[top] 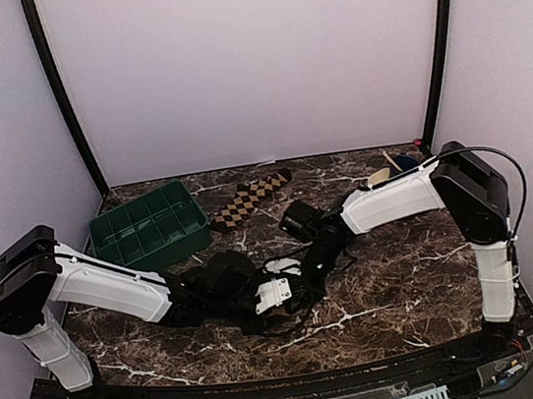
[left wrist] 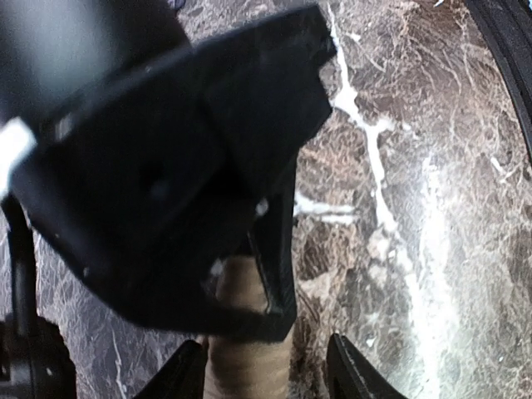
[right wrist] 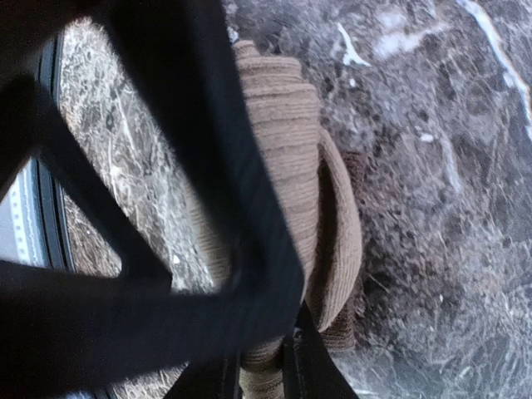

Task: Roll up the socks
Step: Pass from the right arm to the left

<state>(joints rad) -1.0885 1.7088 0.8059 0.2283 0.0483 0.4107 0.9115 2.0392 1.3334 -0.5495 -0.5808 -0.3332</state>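
At the near-centre of the marble table, the two arms meet over the tan sock, which lies folded, its ribbed fabric stretched out lengthwise with a loose flap alongside. The right gripper has its fingers drawn nearly together, pinching a fold of that sock at one end. The left gripper stands spread wide, straddling the sock's other end; one finger looks to brush the fabric and the other is clear of it, so it holds nothing firmly. From overhead the sock is hidden beneath the two wrists. By this showing, the roll is not yet begun. To do it well, the right gripper should hold the pinched core tight while the left closes on the loose fabric and draws it taut, so the layers wind evenly and do not spring open. The crowded wrists leave little room, and a collision is the risk. Farther back, the checkered sock lies flat and unrolled near the far edge, just right of the green tray toward the far left corner. Small items sit at the far right corner, too small to name.
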